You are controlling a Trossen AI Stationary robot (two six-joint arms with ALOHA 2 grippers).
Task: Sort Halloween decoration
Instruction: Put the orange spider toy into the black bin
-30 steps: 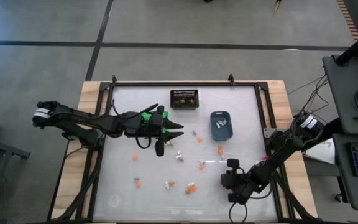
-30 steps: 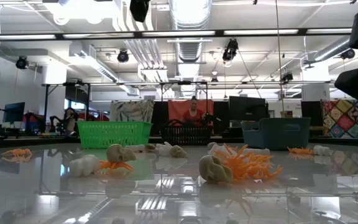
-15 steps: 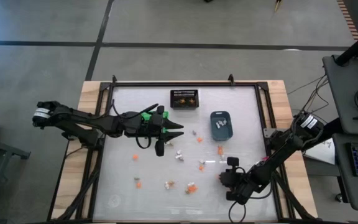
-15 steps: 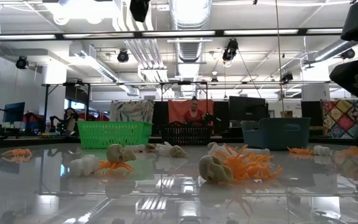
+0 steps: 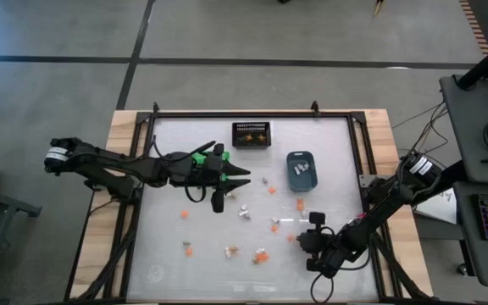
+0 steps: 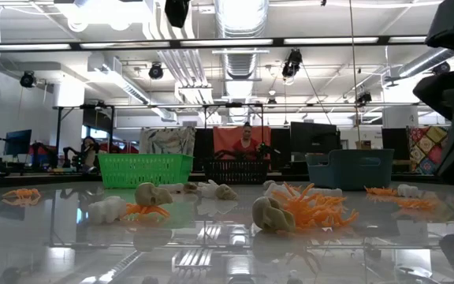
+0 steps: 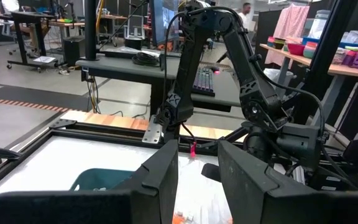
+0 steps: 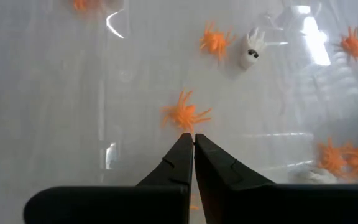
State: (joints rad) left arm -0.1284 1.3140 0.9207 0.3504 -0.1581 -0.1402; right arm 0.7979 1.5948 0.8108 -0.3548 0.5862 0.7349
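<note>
The Halloween decoration lies scattered on the white table: orange spiders (image 5: 184,214) (image 5: 261,256) (image 5: 271,190), a pale piece (image 5: 244,212) and a tan one (image 5: 230,251). My right gripper (image 5: 301,241) is low over the near right part and slants down. Its fingers are shut (image 8: 192,140), and their tips are right beside one orange spider (image 8: 185,115). A white ghost-like piece (image 8: 251,50) lies beyond it. My left gripper (image 5: 242,175) hangs level above the table's middle, open (image 7: 197,168), with nothing between its fingers. My right gripper's shut tips slant down from the near right at the near legs of the orange spider (image 8: 187,126), which lies flat on the table. I cannot tell whether they touch it.
A black mesh bin (image 5: 251,134) stands at the far middle, and a blue-grey bin (image 5: 301,169) holding a few pieces stands to its right. A green bin (image 6: 145,169) sits mostly under my left arm (image 5: 200,158). A raised frame (image 5: 356,152) borders the table.
My right gripper has turned a little toward the table's left, so that its tips now stand beside an orange spider. That spider has moved toward the table's left; the other trinkets lie where they were.
</note>
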